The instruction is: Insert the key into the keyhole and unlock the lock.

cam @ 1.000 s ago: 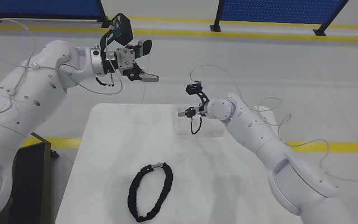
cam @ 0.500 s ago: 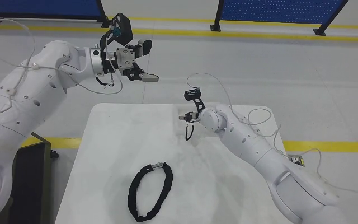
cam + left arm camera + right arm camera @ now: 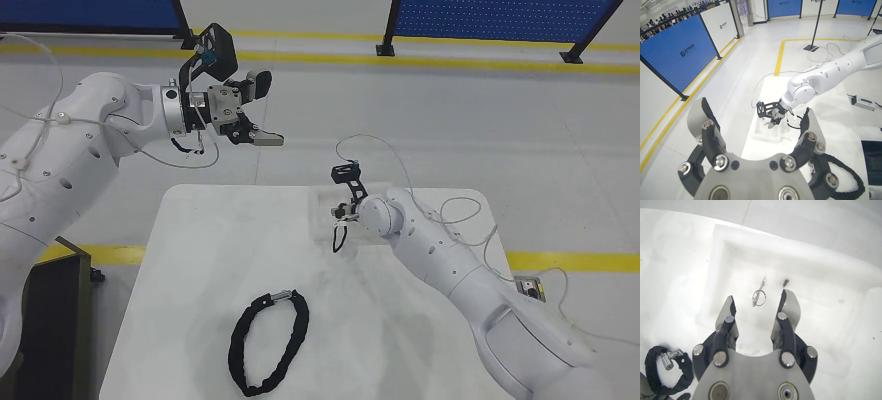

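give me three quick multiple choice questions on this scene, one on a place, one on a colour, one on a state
1. Where is the key? A: in the white foam tray. B: on the floor. C: hanging from a barrier.
2. What colour is the chain lock sleeve? A: blue. B: black. C: yellow.
3. How is the right gripper? A: shut on the key. B: shut, empty. C: open.
Answers: 1 A, the key sits in the tray's recess; 2 B, the loop is plainly black; 3 C, its jaws stand apart either side of the key.
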Robot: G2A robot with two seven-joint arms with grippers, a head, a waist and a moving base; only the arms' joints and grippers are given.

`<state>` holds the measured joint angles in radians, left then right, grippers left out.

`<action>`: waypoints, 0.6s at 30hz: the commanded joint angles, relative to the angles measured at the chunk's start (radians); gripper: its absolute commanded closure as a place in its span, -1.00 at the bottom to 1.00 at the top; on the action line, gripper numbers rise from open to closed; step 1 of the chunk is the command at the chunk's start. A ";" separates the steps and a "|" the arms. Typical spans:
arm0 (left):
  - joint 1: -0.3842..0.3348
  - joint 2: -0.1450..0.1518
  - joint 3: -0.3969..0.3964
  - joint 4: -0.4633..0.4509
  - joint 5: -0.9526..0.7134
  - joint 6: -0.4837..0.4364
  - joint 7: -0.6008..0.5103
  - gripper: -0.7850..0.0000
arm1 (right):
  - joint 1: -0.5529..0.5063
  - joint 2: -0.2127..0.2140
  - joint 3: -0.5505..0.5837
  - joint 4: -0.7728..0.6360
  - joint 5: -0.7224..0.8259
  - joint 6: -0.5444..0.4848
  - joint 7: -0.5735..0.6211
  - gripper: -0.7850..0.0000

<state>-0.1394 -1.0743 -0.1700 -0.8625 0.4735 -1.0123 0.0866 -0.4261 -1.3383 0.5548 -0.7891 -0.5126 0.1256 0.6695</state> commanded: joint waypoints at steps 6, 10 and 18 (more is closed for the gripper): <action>0.000 0.000 0.000 0.000 0.000 0.000 0.000 -1.00 | 0.009 -0.037 -0.003 0.064 0.014 -0.009 -0.017 0.16; 0.000 0.000 0.000 0.000 0.000 0.000 0.000 -1.00 | 0.016 -0.058 -0.006 0.099 0.016 -0.010 -0.026 0.24; 0.000 0.000 0.000 0.000 0.000 0.000 0.000 -1.00 | 0.032 -0.098 -0.009 0.173 0.014 -0.009 -0.037 0.57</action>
<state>-0.1394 -1.0743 -0.1700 -0.8625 0.4735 -1.0123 0.0866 -0.3961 -1.4314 0.5455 -0.6262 -0.4981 0.1173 0.6327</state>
